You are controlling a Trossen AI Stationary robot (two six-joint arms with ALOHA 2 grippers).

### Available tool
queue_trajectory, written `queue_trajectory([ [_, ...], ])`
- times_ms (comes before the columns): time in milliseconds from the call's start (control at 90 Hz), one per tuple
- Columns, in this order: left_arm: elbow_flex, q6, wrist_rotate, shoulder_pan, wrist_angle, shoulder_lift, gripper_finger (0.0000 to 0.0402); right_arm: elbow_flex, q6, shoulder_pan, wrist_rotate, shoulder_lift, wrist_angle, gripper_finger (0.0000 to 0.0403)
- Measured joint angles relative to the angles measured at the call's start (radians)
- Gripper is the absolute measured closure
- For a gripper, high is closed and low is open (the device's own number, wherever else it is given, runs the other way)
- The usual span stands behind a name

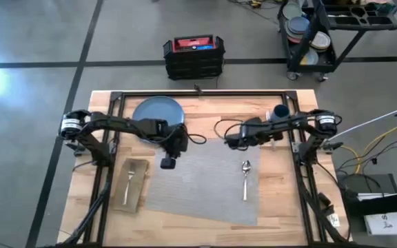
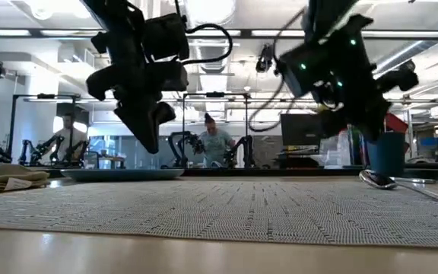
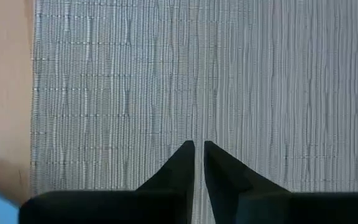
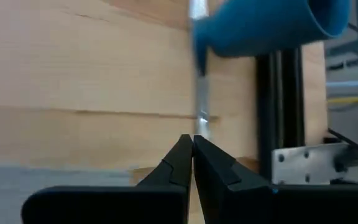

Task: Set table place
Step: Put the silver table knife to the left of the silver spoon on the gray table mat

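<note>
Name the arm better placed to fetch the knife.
Right. Its gripper, shut and empty, already points at the knife beside the cup; the left gripper hangs over the placemat, farther off.

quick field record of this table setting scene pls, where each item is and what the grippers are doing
placemat: centre of table, flat
plate: on bare wood behind the mat's left corner
napkin: left of mat, fork lying on it
spoon: on mat's right part
cup: back right, off the mat
knife: on wood beside the cup
left gripper: shut, empty, above mat's left edge
right gripper: shut, empty, above mat's back edge
</note>
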Motion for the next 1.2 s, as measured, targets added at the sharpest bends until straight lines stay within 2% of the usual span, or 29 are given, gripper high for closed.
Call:
queue_trajectory([
  [256,0.000,0.000,0.000,0.000,0.006,0.000,0.0381,-0.191,0.076,-0.068,-0.046,-0.198,0.060,0.0403],
  [433,0.000,0.000,0.000,0.000,0.032,0.000,0.0381,-0.261,0.099,-0.089,-0.079,-0.243,0.076,0.0403],
  [767,0.000,0.000,0.000,0.000,0.049,0.001,0.0381,-0.295,0.090,-0.149,-0.087,-0.165,0.177,0.0403],
  [1200,-0.005,0.000,0.000,0.000,0.044,0.001,0.0381,-0.297,-0.066,-0.245,-0.091,-0.033,0.339,0.0403],
])
